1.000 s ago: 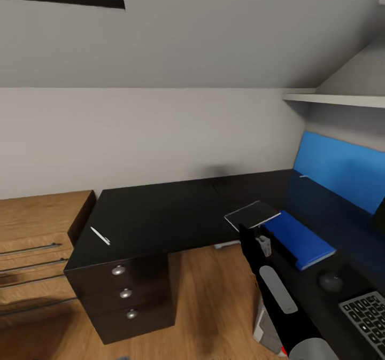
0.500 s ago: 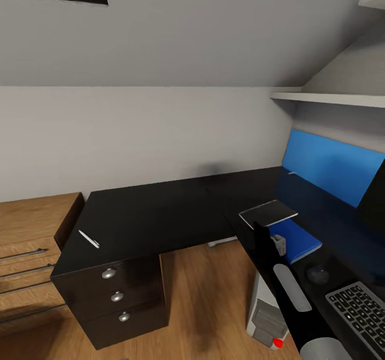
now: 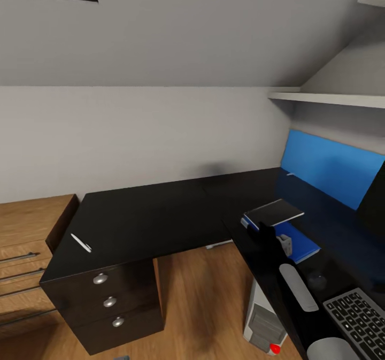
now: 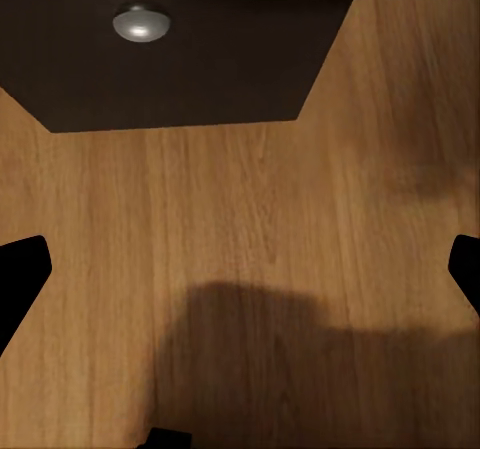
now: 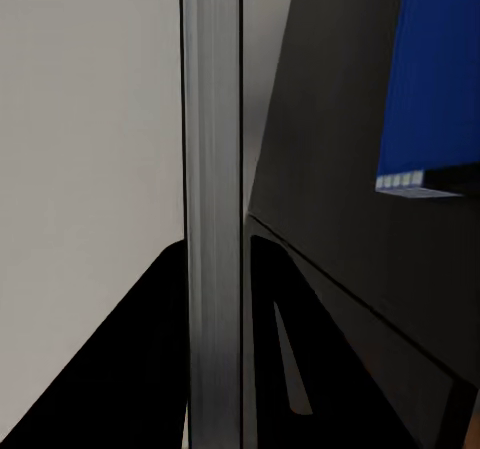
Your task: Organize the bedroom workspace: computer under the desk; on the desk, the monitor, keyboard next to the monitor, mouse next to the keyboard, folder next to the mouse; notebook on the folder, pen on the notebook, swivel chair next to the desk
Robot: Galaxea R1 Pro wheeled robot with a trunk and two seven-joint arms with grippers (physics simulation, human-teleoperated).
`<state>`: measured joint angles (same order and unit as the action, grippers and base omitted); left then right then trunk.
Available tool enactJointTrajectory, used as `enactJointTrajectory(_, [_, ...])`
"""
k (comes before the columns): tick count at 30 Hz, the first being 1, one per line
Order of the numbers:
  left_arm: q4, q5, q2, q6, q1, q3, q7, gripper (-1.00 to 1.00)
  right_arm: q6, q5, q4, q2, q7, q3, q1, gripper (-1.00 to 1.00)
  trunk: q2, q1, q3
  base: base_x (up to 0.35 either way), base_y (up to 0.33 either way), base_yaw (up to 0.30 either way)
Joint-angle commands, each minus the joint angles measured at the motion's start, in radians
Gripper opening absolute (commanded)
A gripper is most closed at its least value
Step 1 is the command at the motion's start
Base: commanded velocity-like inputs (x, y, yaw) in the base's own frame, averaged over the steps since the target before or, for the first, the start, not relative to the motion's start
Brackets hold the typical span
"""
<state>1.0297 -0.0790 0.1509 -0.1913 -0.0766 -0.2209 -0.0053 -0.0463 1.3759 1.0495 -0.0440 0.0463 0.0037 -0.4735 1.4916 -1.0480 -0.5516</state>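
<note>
Notebook (image 3: pixel 274 212) held edgewise by the right hand (image 3: pixel 266 226), pinched between its two fingers (image 5: pixel 150 369); in the right wrist view the grey-white edge runs straight up between the dark fingers. It hangs level above the far end of the blue folder (image 3: pixel 297 242), which lies flat on the right wing of the table (image 3: pixel 155 216). Contact between notebook and folder cannot be told. Table top: glossy black, L-shaped, backed into a corner under a sloping grey ceiling and a pale wall. Pen (image 3: pixel 81 243) lies alone near the far left edge of the top, above the black drawer unit (image 3: pixel 107 301) with three round silver knobs, well apart from the folder. Mouse (image 3: pixel 316 280) sits on the top between folder and keyboard (image 3: pixel 363 317), the keyboard at the lower right corner of the head view. Computer (image 3: pixel 264 325) stands on the wooden floor (image 3: pixel 203 296) under the right wing, red spot low on its front. Blue wall panel (image 3: pixel 331 170) behind the right wing, white shelf (image 3: pixel 326 99) above it. Light wooden dresser (image 3: pixel 27 242) just left of the drawer unit. Left hand (image 4: pixel 240 269): fingers spread wide at the frame edges, nothing between them, over bare floor beside a drawer knob (image 4: pixel 140 23).
</note>
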Motion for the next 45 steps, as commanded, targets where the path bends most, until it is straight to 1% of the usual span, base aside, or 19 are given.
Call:
enactJointTrajectory(1, [0.003,-0.008,0.001,-0.005,0.000,-0.002,-0.001,1.00,-0.004,0.012,-0.001,-0.001,0.007,0.001,0.000,-1.00,0.000,0.000,-0.001,0.016,-0.018,0.000])
enactJointTrajectory(2, [0.003,-0.008,0.001,-0.005,0.000,-0.002,-0.001,1.00,-0.004,0.012,-0.002,-0.001,0.005,-0.001,0.000,-1.00,0.000,0.000,-0.001,0.010,-0.012,0.000])
enactJointTrajectory(4, [0.003,-0.008,0.001,-0.004,0.000,-0.002,-0.001,1.00,-0.003,0.017,-0.002,-0.001,-0.006,-0.024,0.000,-1.00,0.000,0.000,-0.001,0.005,-0.006,0.000])
enactJointTrajectory(7, [0.003,-0.008,0.001,-0.003,0.000,-0.002,-0.001,1.00,-0.003,0.024,-0.002,-0.001,-0.050,-0.062,0.000,-1.00,0.000,0.000,-0.001,0.002,-0.002,0.000])
enactJointTrajectory(10, [0.002,-0.008,0.001,-0.003,0.000,-0.002,-0.001,1.00,0.001,0.025,-0.002,-0.001,-0.083,-0.075,0.000,-1.00,0.000,0.000,-0.001,0.000,0.000,0.000])
enactJointTrajectory(15, [0.001,-0.008,0.001,-0.003,0.000,-0.002,-0.001,1.00,0.025,0.026,-0.002,-0.001,-0.099,-0.090,0.000,-1.00,0.000,0.000,-0.001,0.000,0.000,0.000])
enactJointTrajectory(17, [0.001,-0.008,0.001,-0.003,0.000,-0.002,-0.001,1.00,0.038,0.026,-0.002,-0.001,-0.109,-0.107,0.000,-1.00,0.000,0.000,-0.001,0.000,0.000,0.000])
enactJointTrajectory(18, [0.001,-0.008,0.002,-0.004,0.000,-0.002,-0.001,1.00,0.054,0.026,-0.002,-0.001,-0.142,-0.122,0.000,-1.00,0.000,0.000,-0.001,0.000,0.000,0.000])
enactJointTrajectory(20, [0.001,-0.008,0.002,-0.003,0.000,-0.002,-0.001,1.00,0.066,0.025,-0.002,-0.002,-0.176,-0.129,0.000,-1.00,0.000,0.000,-0.001,0.000,0.000,0.000])
enactJointTrajectory(30, [0.001,-0.008,0.003,-0.003,0.000,-0.002,-0.001,1.00,0.071,0.025,-0.001,-0.004,-0.204,-0.131,0.000,-1.00,0.000,0.000,-0.001,0.000,0.000,0.000])
enactJointTrajectory(45, [0.001,-0.007,0.002,-0.002,0.000,-0.002,-0.001,1.00,0.071,0.023,-0.002,-0.005,-0.209,-0.131,0.000,-1.00,0.000,0.000,-0.001,0.016,-0.022,0.000])
